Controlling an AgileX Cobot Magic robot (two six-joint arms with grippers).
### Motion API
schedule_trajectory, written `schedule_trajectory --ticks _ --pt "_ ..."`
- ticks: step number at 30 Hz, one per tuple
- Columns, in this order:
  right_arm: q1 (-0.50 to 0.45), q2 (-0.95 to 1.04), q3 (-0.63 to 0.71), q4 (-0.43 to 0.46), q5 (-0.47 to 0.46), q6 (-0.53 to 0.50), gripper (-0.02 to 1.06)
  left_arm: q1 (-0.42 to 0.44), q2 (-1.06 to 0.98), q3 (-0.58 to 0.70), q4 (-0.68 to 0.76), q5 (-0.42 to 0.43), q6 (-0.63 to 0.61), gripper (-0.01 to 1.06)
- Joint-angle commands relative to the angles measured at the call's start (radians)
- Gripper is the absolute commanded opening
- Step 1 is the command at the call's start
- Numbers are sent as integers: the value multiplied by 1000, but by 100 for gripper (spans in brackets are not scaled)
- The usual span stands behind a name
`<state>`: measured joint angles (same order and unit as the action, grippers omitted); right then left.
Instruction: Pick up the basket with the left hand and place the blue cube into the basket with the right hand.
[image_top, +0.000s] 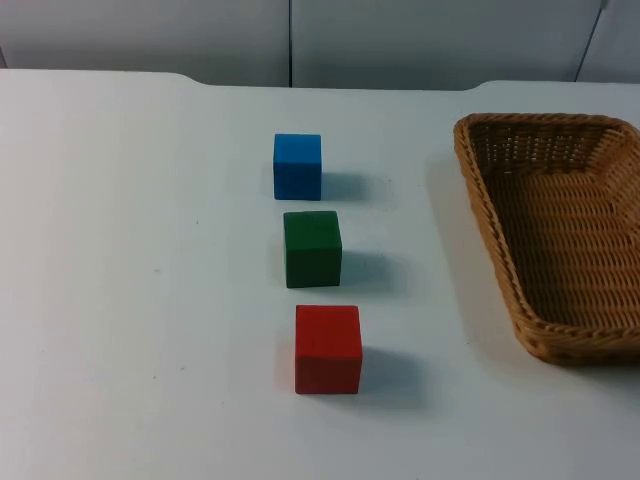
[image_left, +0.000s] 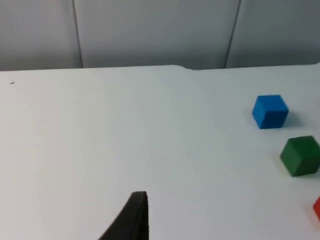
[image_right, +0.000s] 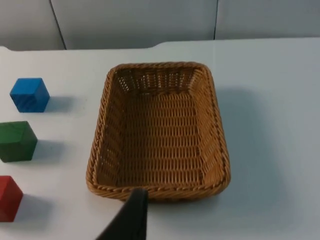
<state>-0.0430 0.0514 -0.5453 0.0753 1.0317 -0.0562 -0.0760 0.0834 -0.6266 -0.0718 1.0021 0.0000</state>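
The blue cube (image_top: 297, 166) is the farthest of three cubes lined up in the middle of the table. The empty wicker basket (image_top: 487, 220) rests on the table at the right, about half a basket's width from the cubes. My left gripper (image_left: 132, 220) hangs over bare table to the left of the cubes, with the blue cube (image_left: 270, 111) well off to its side. My right gripper (image_right: 131, 217) hangs above the basket's (image_right: 98, 131) near short rim, and the blue cube (image_right: 30, 94) sits to the left of the basket's far left corner. Nothing is held by either gripper.
A green cube (image_top: 312, 249) sits just in front of the blue one, and a red cube (image_top: 328, 349) in front of that. The grey partition wall (image_top: 300, 40) closes the table's far edge. Bare table spreads out to the left of the cubes.
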Motion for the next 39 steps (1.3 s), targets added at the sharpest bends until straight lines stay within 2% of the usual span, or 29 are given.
schedule_trajectory --ticks 1,6,10,11,15,16,20,21,22,24,25,27,35,39 --pt "-6 28 -8 12 -21 -6 104 0 37 -17 -60 -56 15 105" --pt "-6 91 -8 12 -33 -30 104 0 127 -38 -190 -135 106 105" --pt "-6 124 -8 10 -83 -33 104 0 238 -38 -359 -229 224 105" --pt "-6 124 -8 10 -83 -33 104 0 238 -38 -359 -229 224 105" --pt "-6 140 -8 12 -110 -57 104 0 394 -38 -626 -287 450 105" --pt "-6 140 -8 12 -110 -57 104 0 394 -38 -626 -287 450 105" --pt "-6 143 -8 12 -114 -58 104 0 540 -38 -875 -298 684 105" --pt "-6 143 -8 12 -114 -58 104 0 540 -38 -875 -298 684 105" --pt "-6 143 -8 12 -112 -58 104 0 581 -38 -943 -298 738 105" --pt "-6 145 -8 27 -108 -58 104 0 677 -38 -1082 -298 887 105" --pt "-6 145 -8 27 -108 -58 104 0 677 -38 -1082 -298 887 105" --pt "-6 145 -8 27 -108 -58 104 0 754 -44 -1177 -294 979 105" --pt "-6 145 -8 31 -108 -84 104 -23 1006 -190 -1205 -236 1044 105" --pt "-6 145 -8 34 -110 -84 104 -120 1137 -317 -1205 -251 1066 105"
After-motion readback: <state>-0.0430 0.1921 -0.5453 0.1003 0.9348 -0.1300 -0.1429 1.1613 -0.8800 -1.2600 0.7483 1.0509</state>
